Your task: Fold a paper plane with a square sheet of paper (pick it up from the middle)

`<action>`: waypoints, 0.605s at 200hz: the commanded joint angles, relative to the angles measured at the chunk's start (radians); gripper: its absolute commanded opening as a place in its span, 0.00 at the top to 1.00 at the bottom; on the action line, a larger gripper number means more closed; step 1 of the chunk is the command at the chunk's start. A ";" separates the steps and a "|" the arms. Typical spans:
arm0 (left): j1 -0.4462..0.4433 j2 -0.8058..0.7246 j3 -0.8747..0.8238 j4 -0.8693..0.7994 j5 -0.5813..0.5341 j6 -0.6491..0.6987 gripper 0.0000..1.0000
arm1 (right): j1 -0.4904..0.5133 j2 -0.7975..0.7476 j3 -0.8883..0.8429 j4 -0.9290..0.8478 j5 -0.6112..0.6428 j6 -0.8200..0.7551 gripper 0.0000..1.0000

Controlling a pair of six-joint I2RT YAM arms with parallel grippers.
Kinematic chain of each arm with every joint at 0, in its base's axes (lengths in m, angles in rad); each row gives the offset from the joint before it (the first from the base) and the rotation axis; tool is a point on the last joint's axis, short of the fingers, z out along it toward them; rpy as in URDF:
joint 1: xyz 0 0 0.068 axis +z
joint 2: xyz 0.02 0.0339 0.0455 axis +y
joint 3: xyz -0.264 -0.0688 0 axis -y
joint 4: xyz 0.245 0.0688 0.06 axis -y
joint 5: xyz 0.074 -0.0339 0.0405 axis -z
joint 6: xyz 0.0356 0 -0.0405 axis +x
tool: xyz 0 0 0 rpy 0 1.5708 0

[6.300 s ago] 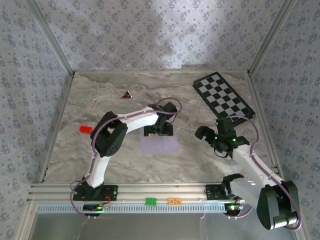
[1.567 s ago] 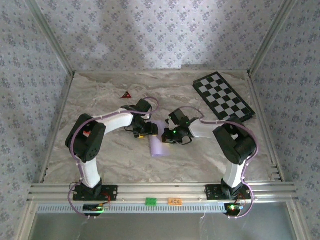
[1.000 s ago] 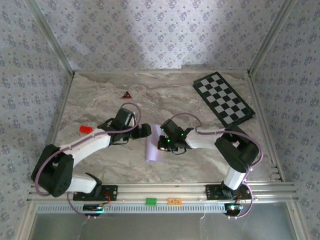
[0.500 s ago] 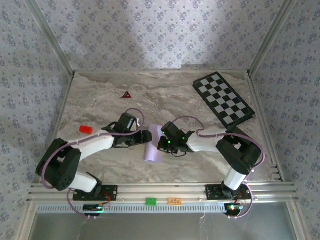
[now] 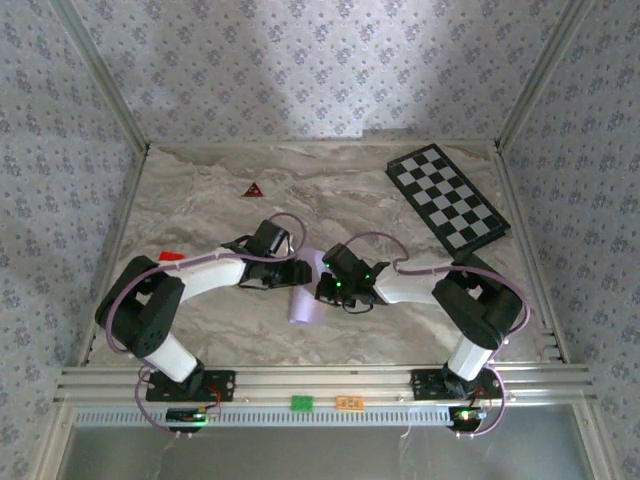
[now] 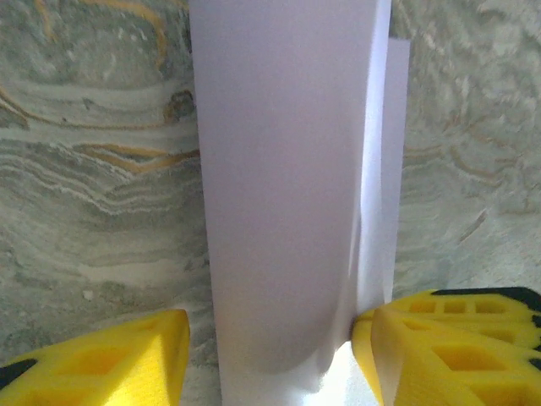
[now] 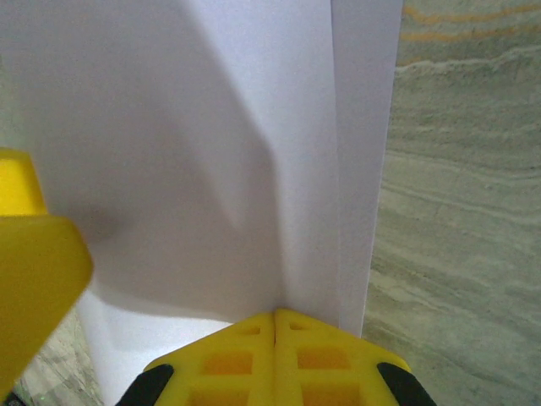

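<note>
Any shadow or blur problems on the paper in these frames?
Top external: even light, lilac sheet clear, soft bright patch on back wall. Left wrist: sheet sharp, near yellow fingers soft. Right wrist: broad diagonal shadow across the sheet.

From above, the middle of the paper (image 5: 305, 300) lies under the left gripper (image 5: 296, 272) and the right gripper (image 5: 325, 288), so its folds there are hidden. The left arm (image 5: 215, 275) covers part of a red block (image 5: 170, 256). At the left wrist the paper (image 6: 287, 211) runs past the top and bottom edges, and the fingers (image 6: 110, 359) are cut at the bottom. At the right wrist a yellow shape (image 7: 34, 271) at the left edge is blurred and cut off.
</note>
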 commanded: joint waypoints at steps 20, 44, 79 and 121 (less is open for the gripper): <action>-0.015 0.035 0.032 -0.043 0.008 0.045 0.43 | 0.005 0.039 -0.031 -0.127 0.010 0.001 0.98; -0.025 0.042 0.039 -0.084 -0.049 0.068 0.47 | 0.005 0.030 -0.038 -0.086 -0.003 -0.013 0.94; -0.026 0.043 0.044 -0.112 -0.082 0.090 0.52 | -0.030 -0.053 -0.023 -0.080 -0.028 -0.072 0.85; -0.026 0.037 0.049 -0.130 -0.082 0.106 0.52 | -0.134 -0.216 -0.030 -0.226 0.015 -0.112 0.79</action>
